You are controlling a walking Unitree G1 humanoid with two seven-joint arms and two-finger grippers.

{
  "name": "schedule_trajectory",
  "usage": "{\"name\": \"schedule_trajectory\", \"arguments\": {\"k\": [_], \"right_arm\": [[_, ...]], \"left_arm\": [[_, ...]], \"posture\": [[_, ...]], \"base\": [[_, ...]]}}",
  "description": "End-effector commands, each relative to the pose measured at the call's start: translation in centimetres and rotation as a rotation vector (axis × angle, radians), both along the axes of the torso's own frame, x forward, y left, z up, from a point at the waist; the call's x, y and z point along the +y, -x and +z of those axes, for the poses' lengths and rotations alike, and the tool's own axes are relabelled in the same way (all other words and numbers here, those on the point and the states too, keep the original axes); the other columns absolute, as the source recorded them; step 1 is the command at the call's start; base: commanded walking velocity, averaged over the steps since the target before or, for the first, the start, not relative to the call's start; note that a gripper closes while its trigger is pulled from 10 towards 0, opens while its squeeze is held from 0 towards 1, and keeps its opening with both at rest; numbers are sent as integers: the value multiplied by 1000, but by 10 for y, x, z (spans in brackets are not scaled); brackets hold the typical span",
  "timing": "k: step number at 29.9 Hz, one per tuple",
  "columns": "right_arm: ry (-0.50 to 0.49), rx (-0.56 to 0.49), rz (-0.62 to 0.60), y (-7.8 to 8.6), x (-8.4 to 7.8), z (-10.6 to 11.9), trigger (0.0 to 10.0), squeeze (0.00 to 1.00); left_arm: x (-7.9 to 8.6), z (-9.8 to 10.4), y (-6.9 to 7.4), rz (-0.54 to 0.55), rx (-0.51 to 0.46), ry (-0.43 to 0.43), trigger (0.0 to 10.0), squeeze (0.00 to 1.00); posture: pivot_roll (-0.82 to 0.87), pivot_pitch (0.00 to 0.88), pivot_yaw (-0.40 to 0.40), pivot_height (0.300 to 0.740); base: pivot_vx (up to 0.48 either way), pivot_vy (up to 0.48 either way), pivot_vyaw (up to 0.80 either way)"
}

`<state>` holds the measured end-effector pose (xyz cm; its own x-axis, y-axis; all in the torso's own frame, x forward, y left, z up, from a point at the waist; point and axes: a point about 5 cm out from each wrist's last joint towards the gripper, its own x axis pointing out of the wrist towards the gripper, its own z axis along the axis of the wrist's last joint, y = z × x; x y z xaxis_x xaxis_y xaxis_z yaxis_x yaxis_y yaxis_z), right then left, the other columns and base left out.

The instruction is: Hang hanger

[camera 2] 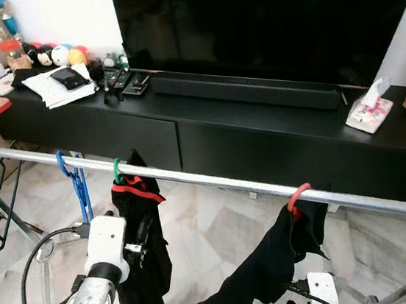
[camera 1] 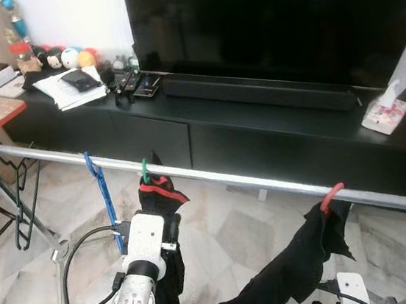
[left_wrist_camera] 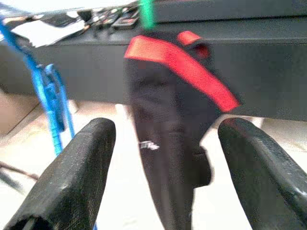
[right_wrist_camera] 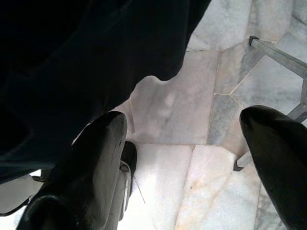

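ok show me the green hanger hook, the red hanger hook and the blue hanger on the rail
green hanger hook (camera 1: 144, 171): left eye view, on the curve of the hook over the rail.
red hanger hook (camera 1: 332, 195): left eye view, on the top of the hook's bend.
blue hanger (camera 1: 102, 190): left eye view, on its hanging shaft.

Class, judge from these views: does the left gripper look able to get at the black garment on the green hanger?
Probably yes. The left gripper is open with the black garment hanging between its fingers, below the green hanger; nothing lies between them.
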<state>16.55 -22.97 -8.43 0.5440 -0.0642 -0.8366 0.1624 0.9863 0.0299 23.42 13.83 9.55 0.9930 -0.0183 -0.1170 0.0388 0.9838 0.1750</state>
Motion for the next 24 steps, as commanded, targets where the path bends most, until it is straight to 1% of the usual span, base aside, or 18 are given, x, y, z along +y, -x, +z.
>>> {"name": "schedule_trajectory", "arguments": {"k": [1, 3, 4, 6, 8, 9, 11, 15, 18, 22, 24], "right_arm": [[3, -2, 5, -2, -1, 1, 10000, 0], [3, -1, 9, -2, -1, 1, 10000, 0], [4, 0, 11, -2, -1, 1, 10000, 0], [5, 0, 14, -2, -1, 1, 10000, 0], [9, 0, 22, -3, -1, 1, 10000, 0], [9, 0, 22, -3, -1, 1, 10000, 0], [10, -1, 29, -3, -1, 2, 10000, 0], [12, -3, 29, -4, -1, 2, 10000, 0], [13, -2, 29, -4, -1, 2, 10000, 0], [13, -2, 31, -4, -1, 2, 10000, 0], [14, -3, 34, -4, -1, 2, 10000, 0]], "left_arm": [[3, 5, -3, 35, -13, -9, 10000, 0], [13, 5, -7, 88, 3, 30, 10000, 0], [17, 3, -9, 88, 18, 46, 10000, 0], [19, -4, -12, 79, 65, 115, 10000, 0], [19, -9, -14, 39, 85, 100, 10000, 0], [19, -9, -14, 39, 85, 100, 10000, 0], [15, -10, -16, -18, 89, 122, 10000, 0], [15, -11, -18, -39, 97, 133, 10000, 0], [13, -13, -21, -82, 125, 157, 10000, 0], [13, -14, -22, -98, 137, 169, 10000, 0], [16, -16, -27, -138, 139, 184, 10000, 0]], "posture": [[99, 0, -89, 716], [99, 0, -89, 716], [99, 0, -89, 716], [100, 0, -92, 716], [100, 0, -95, 716], [100, 0, -95, 716], [97, 0, -95, 716], [89, 0, -90, 716], [90, 0, -93, 716], [90, 0, -93, 716], [84, 0, -91, 716]], "base": [[0, 0, 0], [0, 0, 0], [0, 0, 0], [0, 0, 0], [0, 0, 0], [0, 0, 0], [0, 0, 0], [0, 0, 0], [0, 0, 0], [0, 0, 0], [0, 0, 0]]}}
